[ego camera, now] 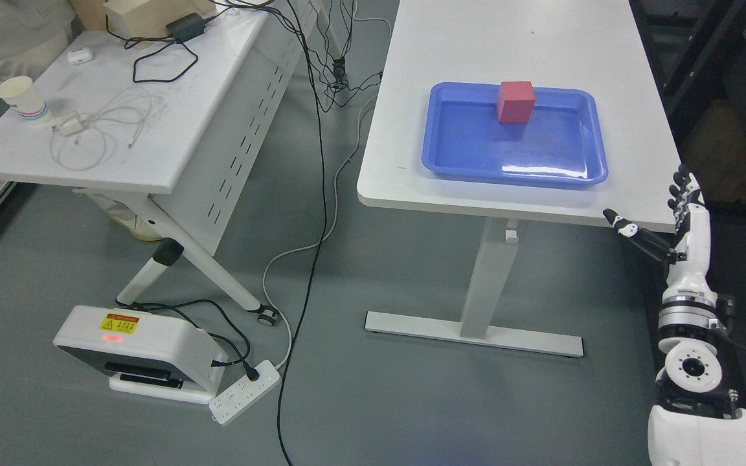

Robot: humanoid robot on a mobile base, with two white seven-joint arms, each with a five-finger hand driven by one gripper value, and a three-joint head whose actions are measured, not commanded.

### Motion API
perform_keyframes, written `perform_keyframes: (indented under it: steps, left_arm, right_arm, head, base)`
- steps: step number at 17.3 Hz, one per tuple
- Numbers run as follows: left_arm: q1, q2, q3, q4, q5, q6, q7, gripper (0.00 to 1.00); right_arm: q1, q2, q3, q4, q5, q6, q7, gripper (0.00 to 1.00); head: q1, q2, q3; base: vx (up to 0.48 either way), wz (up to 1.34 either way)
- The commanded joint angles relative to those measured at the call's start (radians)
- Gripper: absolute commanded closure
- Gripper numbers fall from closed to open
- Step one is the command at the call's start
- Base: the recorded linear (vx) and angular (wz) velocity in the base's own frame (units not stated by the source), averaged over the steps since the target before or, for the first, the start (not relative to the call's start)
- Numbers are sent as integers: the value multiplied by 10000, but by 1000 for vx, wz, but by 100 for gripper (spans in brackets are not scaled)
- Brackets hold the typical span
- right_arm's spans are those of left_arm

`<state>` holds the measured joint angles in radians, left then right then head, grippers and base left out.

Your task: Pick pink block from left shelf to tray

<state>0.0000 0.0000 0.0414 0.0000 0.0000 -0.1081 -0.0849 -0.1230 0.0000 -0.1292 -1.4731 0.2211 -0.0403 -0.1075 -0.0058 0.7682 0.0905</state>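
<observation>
A pink-red block [515, 101] stands upright inside the blue tray [580, 175], near its far rim. The tray rests on the white table [399, 129] on the right. My right hand [661, 217] hangs at the lower right, below and beside the table's front right corner, with fingers spread and holding nothing. Its thumb tip is close to the tray's near right corner. My left arm does not show. A dark metal shelf rack shows at the top right.
A second white table [172, 129] at the left carries a paper cup [22, 98], cables and a charger. Cables hang down the gap between the tables. A white device [133, 349] and a power strip [247, 391] lie on the floor. A person's sleeve [4, 32] shows at top left.
</observation>
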Motion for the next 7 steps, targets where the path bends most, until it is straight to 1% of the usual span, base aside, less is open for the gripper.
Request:
perform_keyframes:
  steps: [1, 7]
  left_arm:
    - [-230, 174, 0, -175, -15, -8, 6, 0]
    - [-230, 174, 0, -175, -15, -8, 6, 0]
  right_arm:
    - [-181, -174, -28, 20, -2, 4, 2, 0]
    - [-181, -174, -28, 20, -2, -11, 2, 0]
  head:
    - [0, 0, 0]
    - [0, 0, 0]
  base:
    - [-110, -129]
    - [-65, -77]
